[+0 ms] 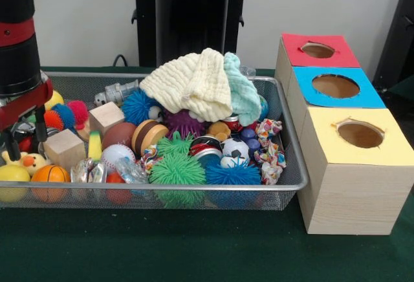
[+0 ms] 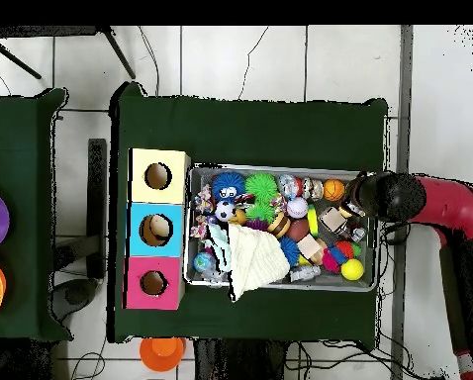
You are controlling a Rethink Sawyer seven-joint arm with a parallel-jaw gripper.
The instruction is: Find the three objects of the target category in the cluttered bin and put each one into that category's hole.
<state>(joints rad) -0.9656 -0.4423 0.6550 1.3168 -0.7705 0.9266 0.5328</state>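
Hand (image 1: 24, 141) hovers over the duckling (image 1: 24, 162) at the bin's (image 1: 294, 185) nine o'clock end, grip wide open; crowding balls could spoil its grab.

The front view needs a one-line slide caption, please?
Robot gripper hangs over the duckling at one end of the cluttered bin, opposite the box.

The front camera sat low and close across the tabletop (image 1: 194, 249), facing a black stand (image 1: 192, 17) at the far side, with the bin (image 1: 284, 185) filling most of its frame and the wooden box (image 1: 352, 191) at its right. The overhead camera looked straight down from high up, taking in the whole tabletop (image 2: 250, 129) and surrounding floor. Both views shared the bin (image 2: 280, 286), the box (image 2: 137, 237) and the arm (image 2: 448, 208), turned half round between them.
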